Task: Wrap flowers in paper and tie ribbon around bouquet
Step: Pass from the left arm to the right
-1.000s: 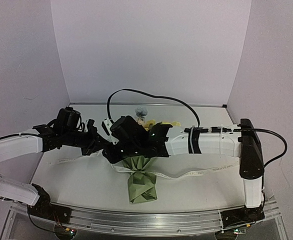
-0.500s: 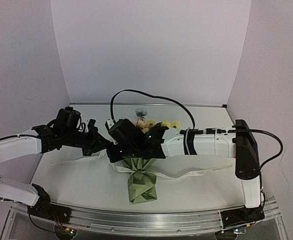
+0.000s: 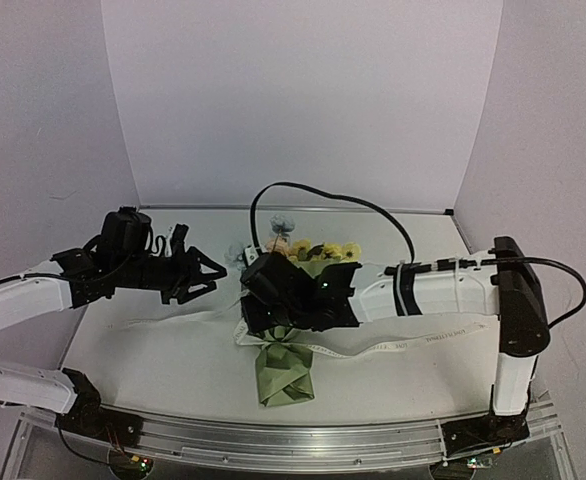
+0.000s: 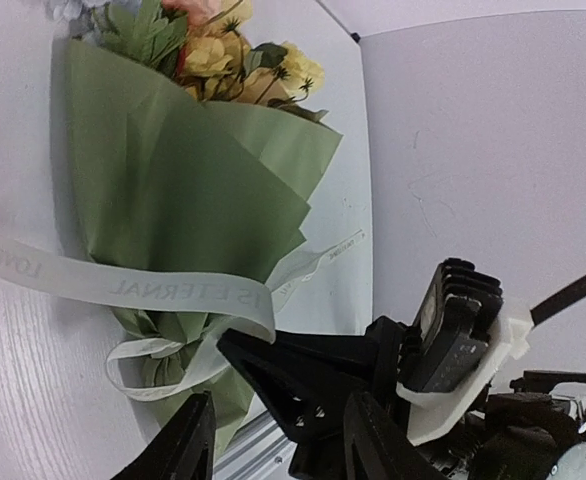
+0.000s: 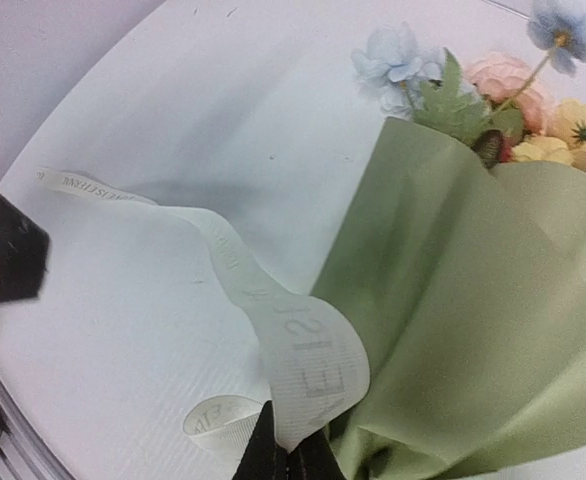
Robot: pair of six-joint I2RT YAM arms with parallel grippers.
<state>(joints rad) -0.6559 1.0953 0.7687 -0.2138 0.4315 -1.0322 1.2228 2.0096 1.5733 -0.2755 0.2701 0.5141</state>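
One white table [image 3: 153, 370] carries everything, with both arms stretched low over it. The right arm [image 3: 443, 290] reaches in from the right to the table's middle, and the left arm [image 3: 23, 300] comes in from the left. Between them lies the bouquet [image 3: 283, 372], its olive paper cone pointing at the near edge and its yellow, pink and blue flowers [image 3: 318, 250] facing the back wall. The ribbon [image 3: 403, 345] crosses the table from side to side, loops around the cone's narrow waist and trails flat to the right. The right gripper [image 5: 291, 455] sits at that waist, fingertips pressed together, pinching a raised fold of ribbon. The left gripper [image 3: 216, 273] hangs just left of the blooms, fingers spread, holding nothing.
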